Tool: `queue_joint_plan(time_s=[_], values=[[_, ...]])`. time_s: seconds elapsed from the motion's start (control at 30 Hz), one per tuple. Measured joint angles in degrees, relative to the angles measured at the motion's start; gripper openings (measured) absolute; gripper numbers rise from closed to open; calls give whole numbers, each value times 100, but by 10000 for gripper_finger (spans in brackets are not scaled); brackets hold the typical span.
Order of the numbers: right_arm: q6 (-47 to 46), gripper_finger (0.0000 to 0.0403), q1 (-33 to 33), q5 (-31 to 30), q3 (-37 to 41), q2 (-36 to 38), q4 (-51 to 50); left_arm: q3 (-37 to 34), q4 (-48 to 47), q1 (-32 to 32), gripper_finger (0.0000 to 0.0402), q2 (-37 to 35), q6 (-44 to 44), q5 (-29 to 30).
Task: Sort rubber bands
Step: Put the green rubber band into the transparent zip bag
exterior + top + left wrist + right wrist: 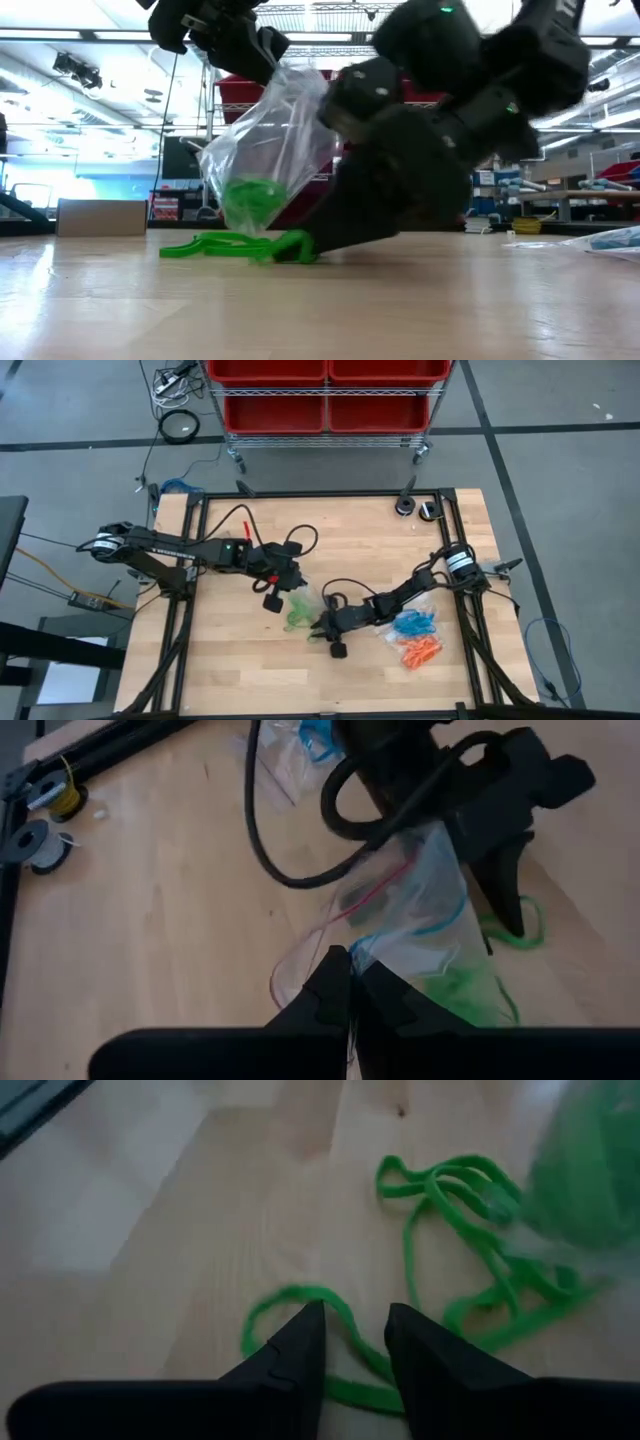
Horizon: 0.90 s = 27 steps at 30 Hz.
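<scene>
While the left claw [350, 982] pinches the rim of a clear plastic bag [270, 150] and holds it above the middle of the desk [250, 670], the right claw [352, 1342] stands partly open, fingertips down on loose green rubber bands [450, 1190] beside the bag, gripping none.

Two dark arms [190, 555] draped with black cables [300, 540].

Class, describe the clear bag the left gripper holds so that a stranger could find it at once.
Start at the wooden table and find the left gripper near its middle. Hanging from it is the clear bag, lifted upright. Unlike the bags lying flat at the right, it holds green rubber bands.
</scene>
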<state>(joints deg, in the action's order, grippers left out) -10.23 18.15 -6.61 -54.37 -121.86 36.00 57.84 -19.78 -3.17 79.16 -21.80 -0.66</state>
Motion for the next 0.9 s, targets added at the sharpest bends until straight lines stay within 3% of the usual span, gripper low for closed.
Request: queue_joint_plan(time_s=[0.1, 0.27, 0.7, 0.9], values=[[-187, 95, -31, 40, -347, -123, -613, 0, -90, -1, 8, 1, 16, -6], [173, 12, -41, -44, -581, 6, -1326, 0, -95, -1, 8, 1, 41, -5], [627, 0, 178, 78, -530, 1261, -1836, 0, -114, 1, 9, 1, 129, 0], [998, 0, 367, -408, -531, 2207, -1824, 0, -114, 0, 9, 0, 291, 9]])
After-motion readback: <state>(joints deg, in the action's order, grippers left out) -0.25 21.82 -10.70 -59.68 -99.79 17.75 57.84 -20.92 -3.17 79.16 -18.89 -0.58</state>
